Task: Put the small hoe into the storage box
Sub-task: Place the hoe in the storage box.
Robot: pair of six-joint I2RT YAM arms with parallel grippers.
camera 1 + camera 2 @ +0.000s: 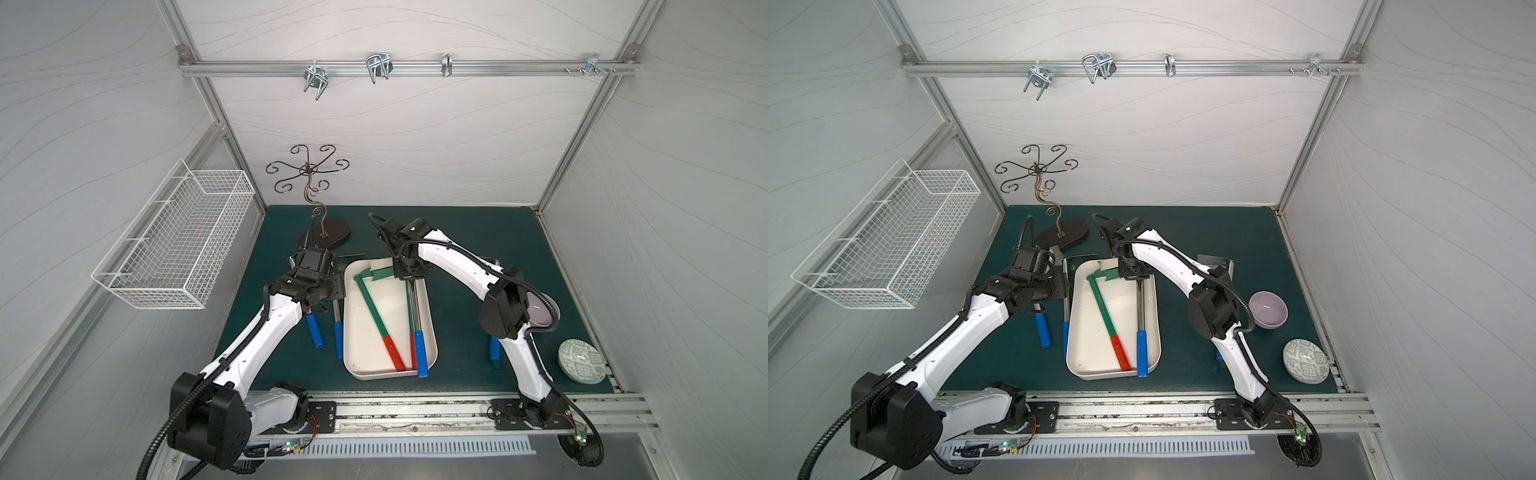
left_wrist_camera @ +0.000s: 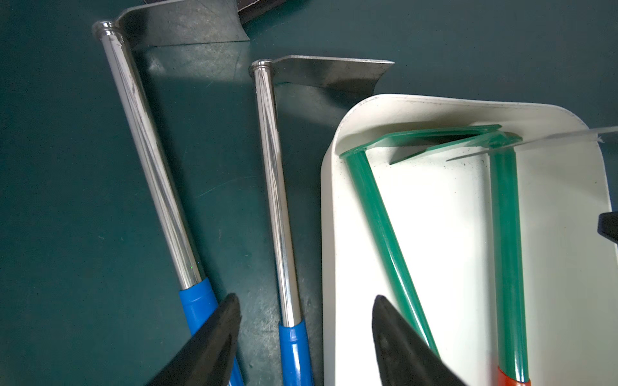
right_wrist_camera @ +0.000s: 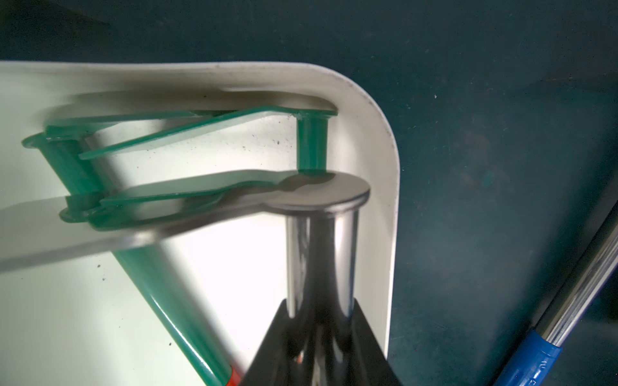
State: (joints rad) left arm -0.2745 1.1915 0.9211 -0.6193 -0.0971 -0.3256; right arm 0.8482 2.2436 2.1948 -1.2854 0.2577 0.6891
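Observation:
The storage box (image 1: 388,376) is a cream-white tray in the middle of the green mat, also in the left wrist view (image 2: 565,214). My right gripper (image 3: 321,310) is shut on the chrome shaft of a small hoe (image 1: 414,305) with a blue handle (image 1: 1142,353). It holds the hoe lengthwise over the tray's right side, head near the far corner. Two green hoes with red handles (image 1: 376,316) lie in the tray beneath it. My left gripper (image 2: 306,300) is open above two more blue-handled chrome hoes (image 2: 272,187) on the mat left of the tray, and grips nothing.
Another blue-handled hoe (image 1: 1214,262) lies right of the tray, partly under my right arm. A purple bowl (image 1: 1268,309) and a patterned dish (image 1: 1306,359) sit at the right edge. A metal hook stand (image 1: 324,232) stands behind my left arm. A white wire basket (image 1: 174,241) hangs on the left wall.

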